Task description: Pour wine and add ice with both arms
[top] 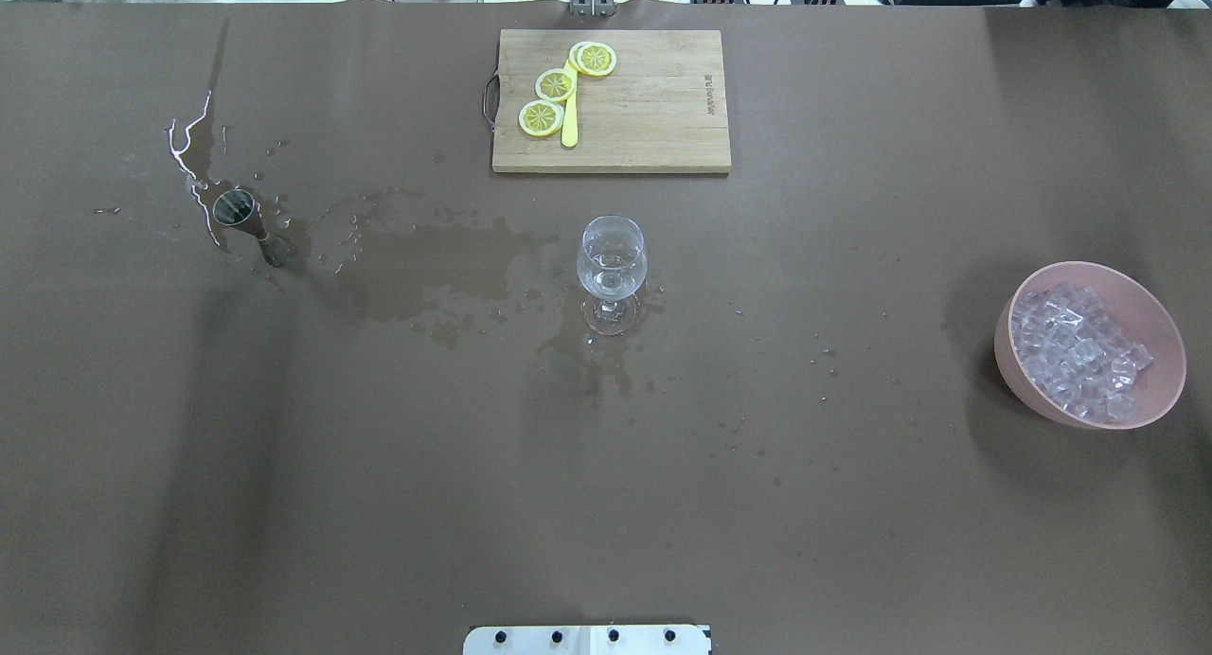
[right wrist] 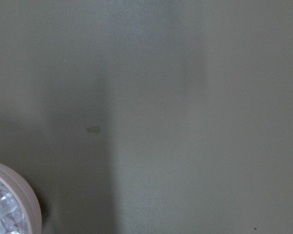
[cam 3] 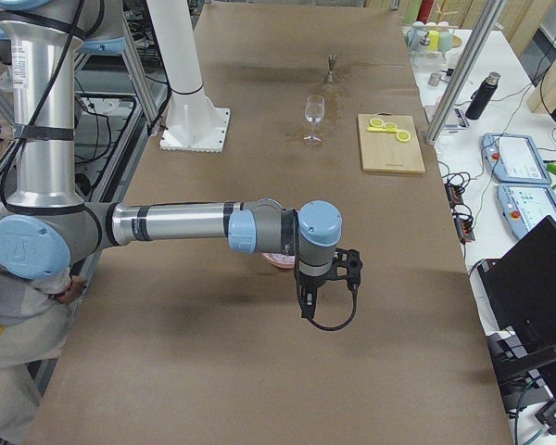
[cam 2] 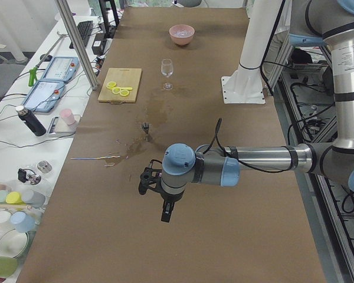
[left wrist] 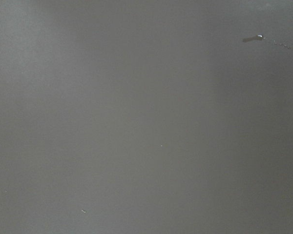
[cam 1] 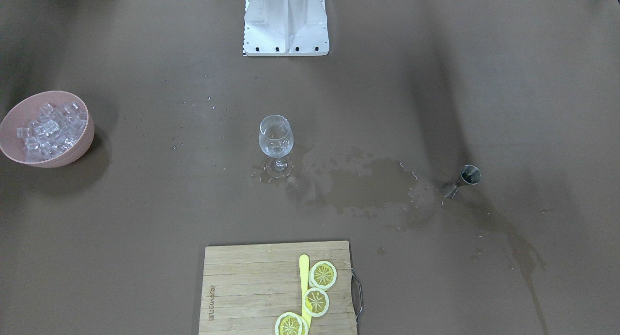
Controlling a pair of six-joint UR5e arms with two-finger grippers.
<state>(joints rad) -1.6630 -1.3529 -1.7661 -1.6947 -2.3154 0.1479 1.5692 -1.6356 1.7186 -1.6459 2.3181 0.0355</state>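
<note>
wine (cam 1: 275, 144): clear liquid low in the clear stemmed wine glass (cam 1: 275, 131), mid-bench (cam 1: 145, 228) where both arms reach | ice (cam 1: 48, 129): clear cubes in the pink round bowl (cam 1: 80, 148) on the right arm's side; small steel jigger (cam 1: 465, 177) on the left's (puddle (cam 1: 368, 185) between it and the glass) | left gripper (cam 2: 146, 183), right gripper (cam 3: 350, 264): raised near the bench ends, apparently empty; fingers' spread cannot be told

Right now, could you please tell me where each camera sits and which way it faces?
Front-facing: across the table, facing the robot, steeply down on the wine glass; only the white pedestal shows.
Overhead: behind the robot, looking forward and down; only the pedestal's base shows.
Exterior left: table's end, looking along it; left arm near.
Exterior right: the opposite end; right arm near.
Left wrist: straight down on bare table; no body.
Right wrist: down beside the pink bowl; no body.
Shared: both end views hold the wine glass.
</note>
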